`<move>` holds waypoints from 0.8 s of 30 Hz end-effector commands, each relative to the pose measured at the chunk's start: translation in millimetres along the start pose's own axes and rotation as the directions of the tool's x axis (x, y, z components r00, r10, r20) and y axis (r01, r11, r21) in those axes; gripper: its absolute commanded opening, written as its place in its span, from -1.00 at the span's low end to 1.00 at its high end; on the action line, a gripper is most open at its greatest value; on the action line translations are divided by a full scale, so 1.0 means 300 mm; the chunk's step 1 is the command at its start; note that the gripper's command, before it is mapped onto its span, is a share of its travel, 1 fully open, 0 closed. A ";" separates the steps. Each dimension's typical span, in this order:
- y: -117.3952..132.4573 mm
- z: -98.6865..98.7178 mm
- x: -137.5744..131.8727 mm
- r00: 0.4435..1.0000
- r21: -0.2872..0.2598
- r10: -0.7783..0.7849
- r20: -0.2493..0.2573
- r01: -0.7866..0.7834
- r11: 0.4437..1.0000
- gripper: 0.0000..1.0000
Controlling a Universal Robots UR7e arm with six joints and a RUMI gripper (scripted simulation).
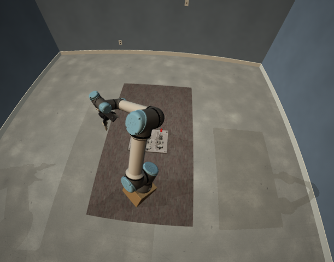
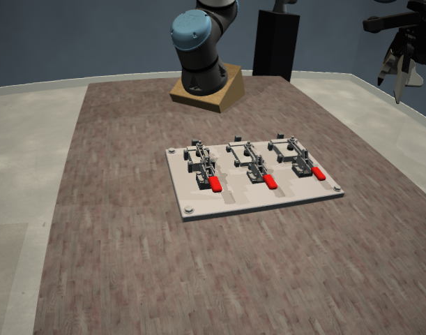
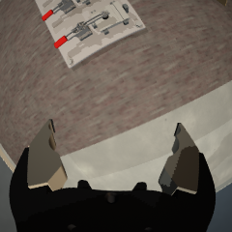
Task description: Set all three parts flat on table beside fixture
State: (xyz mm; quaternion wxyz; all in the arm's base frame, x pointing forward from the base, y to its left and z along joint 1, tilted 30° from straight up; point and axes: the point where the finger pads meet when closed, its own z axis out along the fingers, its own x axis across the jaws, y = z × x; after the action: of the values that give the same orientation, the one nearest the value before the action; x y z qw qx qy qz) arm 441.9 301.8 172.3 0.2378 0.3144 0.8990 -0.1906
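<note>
The light fixture plate (image 1: 164, 141) (image 2: 234, 202) (image 3: 92, 48) lies on the table and carries three toggle clamps. In the exterior view, a light flat part shows at each station: the left part (image 2: 193, 162), the middle part (image 2: 239, 154) and the right part (image 2: 284, 153). All three sit among dark locating blocks, with clamp arms reaching over them. The left red handle (image 2: 215, 184), middle red handle (image 2: 270, 181) and right red handle (image 2: 318, 173) slant low outward. My gripper (image 2: 388, 93) (image 3: 114, 122) is open and empty, high and well to the side of the fixture.
The brown table top (image 1: 178, 180) (image 2: 141, 273) (image 3: 111, 101) extends around the fixture. The robot's wooden base block (image 1: 138, 197) (image 2: 231, 94) stands behind the fixture in the exterior view. Bolt heads stand at the plate's corners. In the top view the arm hides part of the fixture.
</note>
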 end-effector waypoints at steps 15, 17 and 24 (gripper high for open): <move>-0.061 -0.004 -0.040 0.974 -0.001 0.224 -0.013 -0.224 0.975 1.00; -0.074 -0.004 -0.048 0.962 0.000 0.271 -0.016 -0.272 0.962 1.00; -0.129 -0.005 -0.079 0.886 0.006 0.463 -0.026 -0.463 0.886 1.00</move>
State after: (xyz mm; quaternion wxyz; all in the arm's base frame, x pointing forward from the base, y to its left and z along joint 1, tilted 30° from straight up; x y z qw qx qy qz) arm 434.4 270.4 189.5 0.2597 0.4820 0.8254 -0.1378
